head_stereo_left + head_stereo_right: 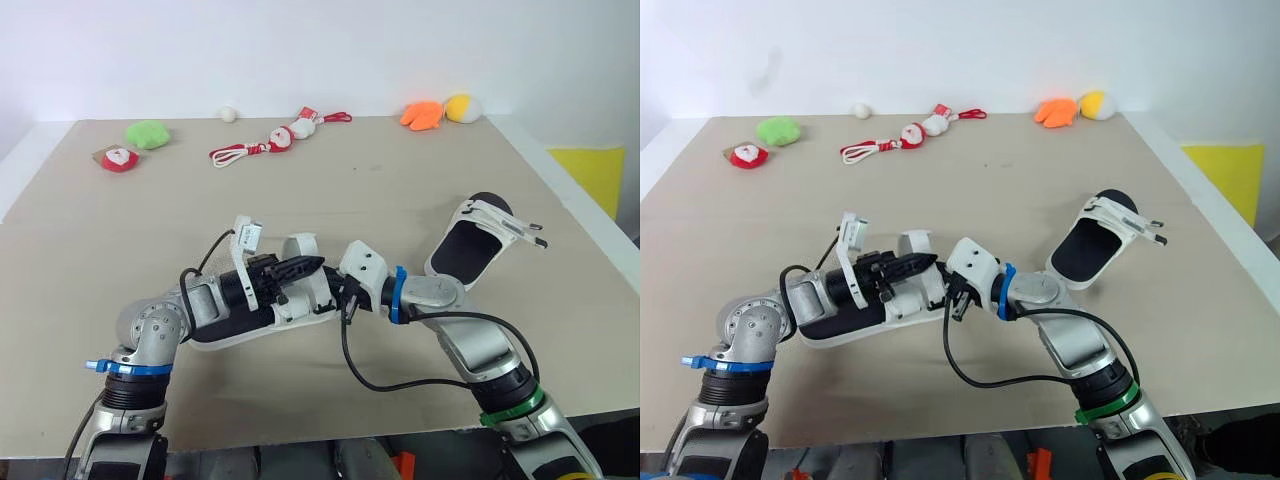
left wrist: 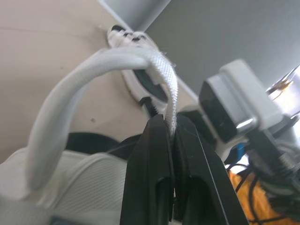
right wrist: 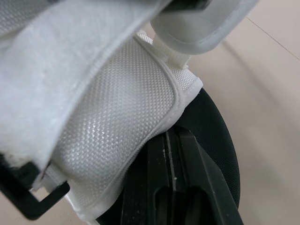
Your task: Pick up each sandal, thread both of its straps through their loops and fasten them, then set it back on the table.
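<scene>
The head views place the near sandal [image 1: 298,312] at 6 o'clock on the table [image 1: 400,190], both grippers at its right end, with the second sandal [image 1: 465,250] well apart at 3 o'clock from it. The left wrist view adds that the left gripper [image 1: 315,265] is pinched tight on a white strap [image 2: 93,70] arching up from the near sandal. The right wrist view shows the right gripper [image 1: 345,297] narrow, its fingers [image 3: 187,187] close together with the hem of a mesh band [image 3: 126,108] at their tips (how much they grip is hidden under the fabric), and the left arm covers the sandal's heel end.
</scene>
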You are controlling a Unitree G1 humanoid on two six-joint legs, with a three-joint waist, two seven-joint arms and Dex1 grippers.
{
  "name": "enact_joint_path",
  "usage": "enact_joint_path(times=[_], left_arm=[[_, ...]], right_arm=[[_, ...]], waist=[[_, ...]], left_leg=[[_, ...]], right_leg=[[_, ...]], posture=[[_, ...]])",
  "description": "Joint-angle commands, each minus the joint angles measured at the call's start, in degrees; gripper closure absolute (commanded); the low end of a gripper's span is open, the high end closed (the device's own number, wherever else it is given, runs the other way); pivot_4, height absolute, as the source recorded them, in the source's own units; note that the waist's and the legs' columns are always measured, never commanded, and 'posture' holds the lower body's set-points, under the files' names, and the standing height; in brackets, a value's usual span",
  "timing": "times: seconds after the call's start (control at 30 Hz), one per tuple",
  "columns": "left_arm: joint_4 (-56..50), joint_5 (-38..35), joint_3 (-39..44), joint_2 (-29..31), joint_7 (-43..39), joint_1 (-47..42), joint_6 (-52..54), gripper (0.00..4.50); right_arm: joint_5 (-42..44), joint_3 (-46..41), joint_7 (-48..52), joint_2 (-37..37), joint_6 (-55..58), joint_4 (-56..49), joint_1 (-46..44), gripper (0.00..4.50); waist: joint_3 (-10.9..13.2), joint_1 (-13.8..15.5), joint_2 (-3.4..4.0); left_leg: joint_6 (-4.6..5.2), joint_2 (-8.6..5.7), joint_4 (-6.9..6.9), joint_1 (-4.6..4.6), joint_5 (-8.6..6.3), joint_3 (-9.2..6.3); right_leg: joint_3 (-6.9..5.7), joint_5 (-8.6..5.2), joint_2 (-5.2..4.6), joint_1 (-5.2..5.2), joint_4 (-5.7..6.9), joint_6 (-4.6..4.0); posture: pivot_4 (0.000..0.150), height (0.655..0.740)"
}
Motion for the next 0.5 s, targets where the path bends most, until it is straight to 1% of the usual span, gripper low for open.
enact_joint_path(times=[0.03, 0.5], left_arm=[[-1.55, 1.49, -1.71, 0.35, -1.17, 0.9, -0.51, 4.37], [-0.23, 6.12, -3.14, 1.12, -3.18, 0.59, -3.45, 4.37]], right_arm=[[-0.84, 0.89, -0.57, 0.21, 0.31, 0.95, 0.16, 4.5], [-0.87, 0.85, -0.6, 0.22, 0.0, 1.06, 0.11, 4.5]], waist=[[0.0, 0.0, 0.0], [0.0, 0.0, 0.0]], left_leg=[[0.0, 0.0, 0.0, 0.0, 0.0, 0.0], [0.0, 0.0, 0.0, 0.0, 0.0, 0.0]], right_leg=[[0.0, 0.0, 0.0, 0.0, 0.0, 0.0], [0.0, 0.0, 0.0, 0.0, 0.0, 0.0]], posture=[[0.15, 0.74], [0.15, 0.74]])
